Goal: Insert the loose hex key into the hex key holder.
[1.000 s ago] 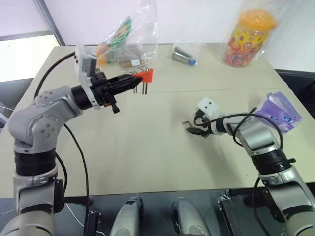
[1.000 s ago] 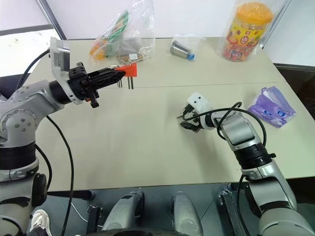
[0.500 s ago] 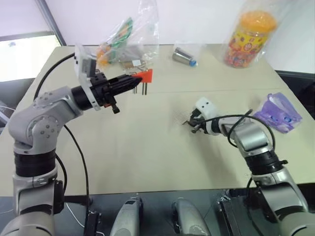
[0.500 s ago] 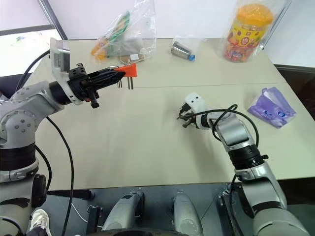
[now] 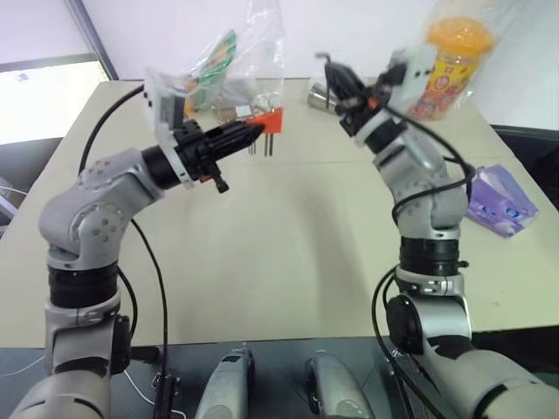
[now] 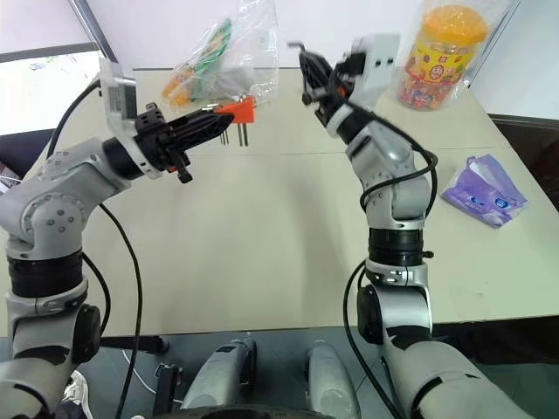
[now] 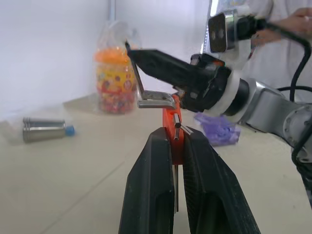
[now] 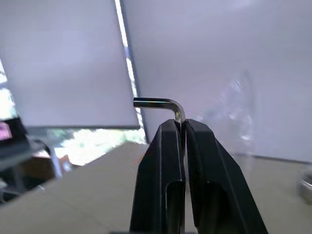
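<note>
Gripping the key (image 8: 171, 107) only by its long shank, the right gripper (image 5: 343, 80) is clenched on a thin, smooth steel rod, and that is the main risk: I judge the rod could pivot or slip between the flat black fingers (image 8: 161, 161) as soon as its tip presses against anything. The key's bent end pokes out past the fingertips, raised above the table (image 5: 297, 253) toward 12 o'clock in the head views. The left gripper (image 5: 251, 128) is clamped on the holder (image 5: 273, 120), a small orange-red plastic block held in the air at about 11 o'clock, its few thin metal keys hanging down from it. In the left wrist view the key hovers just beyond the holder, seemingly not touching it.

A free slot must be narrow, so a small tilt could make the tip skid off the glossy plastic or jam against the neighbouring keys. A hard push might also twist the holder in its pinch. Behind lie crinkled clear bags (image 5: 231, 61), a candy jar (image 5: 450, 65) and a metal cylinder (image 5: 321, 96), all well apart.
</note>
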Robot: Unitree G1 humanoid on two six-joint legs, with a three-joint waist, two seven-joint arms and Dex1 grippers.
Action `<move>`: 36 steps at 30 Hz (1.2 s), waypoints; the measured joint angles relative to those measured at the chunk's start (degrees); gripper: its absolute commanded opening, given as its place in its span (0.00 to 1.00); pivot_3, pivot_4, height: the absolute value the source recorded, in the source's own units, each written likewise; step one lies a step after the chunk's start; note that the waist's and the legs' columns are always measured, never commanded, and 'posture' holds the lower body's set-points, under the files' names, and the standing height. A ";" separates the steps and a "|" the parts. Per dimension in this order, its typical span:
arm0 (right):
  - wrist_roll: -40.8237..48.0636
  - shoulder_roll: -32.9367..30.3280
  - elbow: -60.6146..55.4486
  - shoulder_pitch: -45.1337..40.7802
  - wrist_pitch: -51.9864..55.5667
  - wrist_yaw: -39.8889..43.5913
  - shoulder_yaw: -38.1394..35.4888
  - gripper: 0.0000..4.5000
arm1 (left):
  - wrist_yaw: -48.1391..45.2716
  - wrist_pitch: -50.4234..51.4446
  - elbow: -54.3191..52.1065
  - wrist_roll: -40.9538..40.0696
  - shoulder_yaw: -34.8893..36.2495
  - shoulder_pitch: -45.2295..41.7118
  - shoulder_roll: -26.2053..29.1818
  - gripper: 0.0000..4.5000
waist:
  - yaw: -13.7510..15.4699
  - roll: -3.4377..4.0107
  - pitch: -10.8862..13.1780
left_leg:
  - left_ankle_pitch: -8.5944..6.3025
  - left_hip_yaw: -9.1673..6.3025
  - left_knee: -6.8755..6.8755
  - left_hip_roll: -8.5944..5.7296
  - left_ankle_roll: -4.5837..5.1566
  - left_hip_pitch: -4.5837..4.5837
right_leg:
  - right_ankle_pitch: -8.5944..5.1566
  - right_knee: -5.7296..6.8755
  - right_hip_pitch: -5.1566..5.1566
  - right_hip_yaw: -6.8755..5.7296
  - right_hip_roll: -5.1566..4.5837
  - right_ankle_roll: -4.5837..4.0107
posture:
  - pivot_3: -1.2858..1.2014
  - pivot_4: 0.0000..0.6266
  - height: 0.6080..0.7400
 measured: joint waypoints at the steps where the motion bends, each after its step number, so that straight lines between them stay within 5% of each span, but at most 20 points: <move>1: 2.00 0.02 -1.22 -0.73 1.23 0.14 -0.25 0.01 | -0.01 -0.55 0.40 0.40 -0.35 -0.08 -0.31 0.00 | -0.05 0.00 0.00 | 0.00 0.00 -0.02 0.00 0.00 0.00 | 0.00 0.00 -0.01 0.00 0.00 0.00 | 0.52 0.24 1.00; 13: 10.92 -0.41 -6.73 -1.92 6.70 0.63 1.55 0.01 | -1.17 -3.52 4.94 3.44 -1.14 -2.32 -2.25 0.00 | -0.19 0.00 0.00 | 0.00 0.02 -0.03 0.00 0.00 -0.01 | 0.00 -0.01 -0.04 0.00 0.00 -0.01 | 0.52 0.24 1.00; 36: 8.45 -0.19 -6.94 -0.50 2.42 -0.18 5.77 0.01 | -1.21 -3.71 5.22 3.87 -1.27 -3.32 -3.80 0.00 | -0.23 0.00 0.00 | 0.00 0.02 -0.07 0.00 0.00 -0.01 | -0.01 -0.03 -0.06 0.01 0.00 -0.01 | 0.52 0.24 1.00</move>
